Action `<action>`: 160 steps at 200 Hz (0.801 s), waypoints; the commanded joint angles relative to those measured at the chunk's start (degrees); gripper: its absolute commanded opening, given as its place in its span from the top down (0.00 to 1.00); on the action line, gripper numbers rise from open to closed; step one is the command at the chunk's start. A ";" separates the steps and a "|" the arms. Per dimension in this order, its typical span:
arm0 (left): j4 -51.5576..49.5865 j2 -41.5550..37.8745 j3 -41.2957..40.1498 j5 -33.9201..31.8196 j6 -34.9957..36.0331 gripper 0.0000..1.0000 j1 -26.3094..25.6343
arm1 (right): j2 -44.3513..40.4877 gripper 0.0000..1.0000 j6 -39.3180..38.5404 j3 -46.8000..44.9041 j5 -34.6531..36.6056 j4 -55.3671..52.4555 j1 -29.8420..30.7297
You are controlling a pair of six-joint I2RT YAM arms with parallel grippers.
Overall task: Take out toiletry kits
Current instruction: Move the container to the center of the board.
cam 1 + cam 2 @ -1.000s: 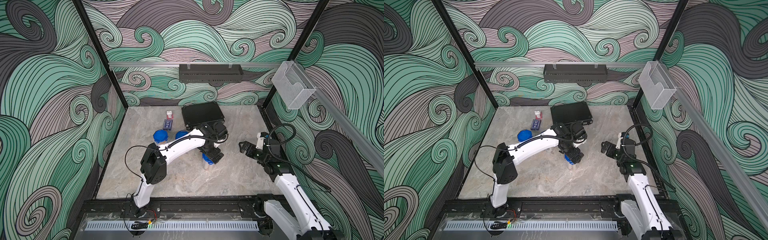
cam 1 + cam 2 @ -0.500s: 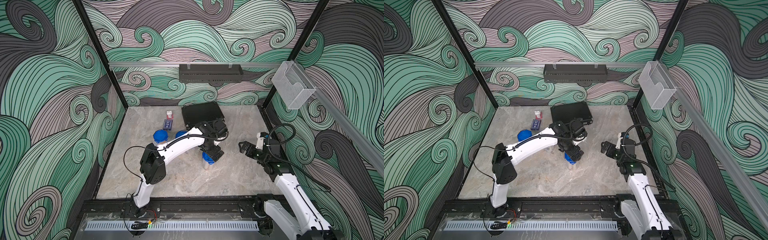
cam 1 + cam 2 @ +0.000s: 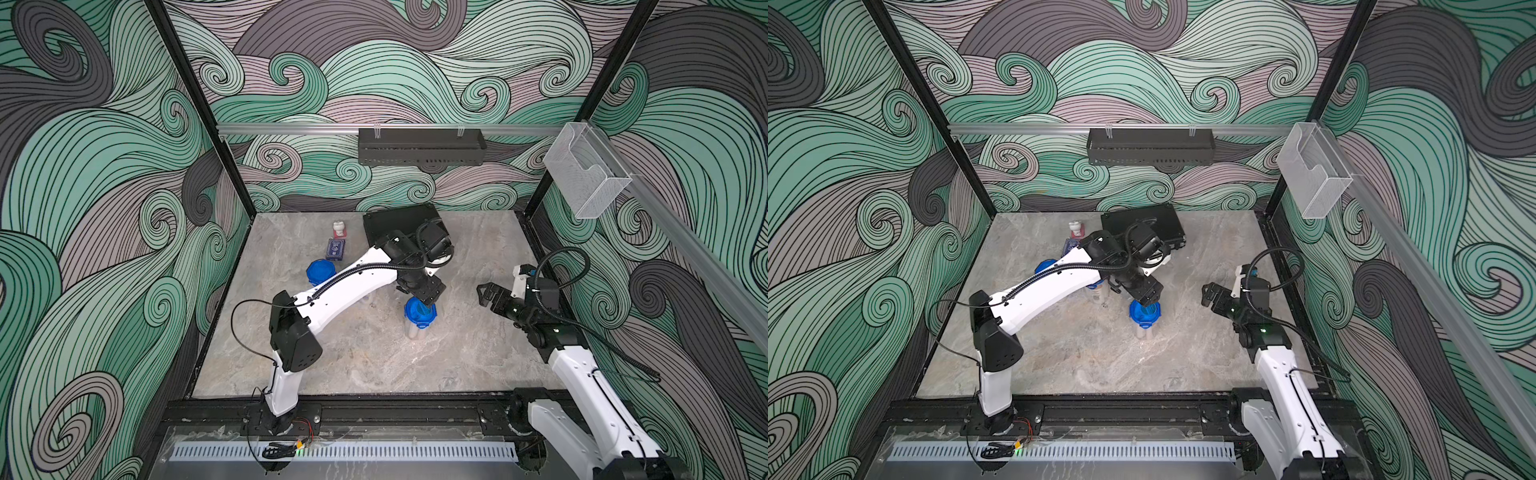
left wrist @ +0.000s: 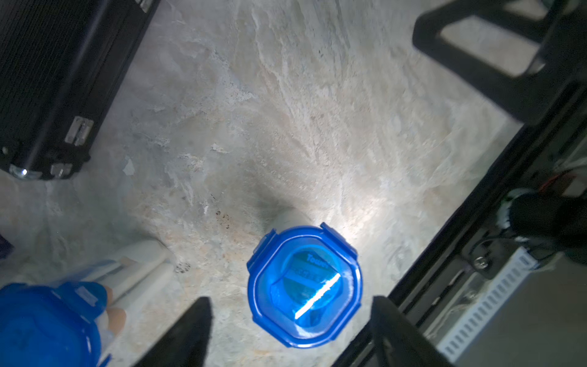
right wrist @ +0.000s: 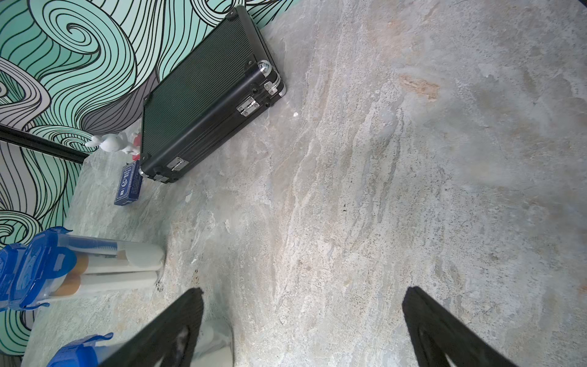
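The left gripper [image 3: 427, 297] has drawn back from the clear plastic tumbler with a round blue clip lid [image 3: 419, 312], which stands upright mid-table; its jaws are apart and empty, and the right gripper [image 3: 484, 291] gapes wide. Best it rises straight, clear of the lid tabs. Behind sit another blue-lidded tumbler [image 3: 321, 271] and the black ribbed briefcase [image 3: 399, 220].

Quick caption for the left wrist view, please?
Left gripper, jaws apart, poised over an upright blue-lidded tumbler on the marble table; black briefcase nearby.

Blue-lidded tumbler [image 4: 47, 324] cut off by the left wrist view's edge, briefcase [image 4: 54, 73] cropped there too, card box [image 3: 1069, 246] half hidden behind left arm [image 3: 1050, 291]
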 commanded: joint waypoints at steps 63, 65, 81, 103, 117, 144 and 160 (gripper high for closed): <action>57.43 -23.63 -45.24 37.98 -27.30 1.00 7.40 | -0.08 0.01 0.21 -0.92 -1.58 2.58 0.32; 58.26 -23.72 -45.64 38.44 -28.08 1.00 7.57 | -0.07 0.01 0.22 -0.88 -1.62 2.65 0.26; 57.68 -22.91 -45.60 40.71 -27.85 1.00 7.77 | 0.19 0.01 0.25 -0.90 -1.76 2.67 0.29; 54.61 -20.96 -44.31 40.49 -27.41 1.00 7.77 | 0.25 0.01 0.26 -0.88 -1.96 2.82 0.32; 60.31 -20.38 -47.02 41.92 -30.68 1.00 7.77 | 0.29 0.01 0.25 -0.96 -1.87 2.86 0.31; 65.58 -19.32 -49.95 42.56 -33.23 1.00 7.85 | 0.09 0.01 0.30 -0.94 -1.87 2.60 0.26; 66.82 -18.49 -50.54 42.73 -34.25 1.00 7.79 | 0.00 0.01 0.27 -1.02 -1.94 2.62 0.30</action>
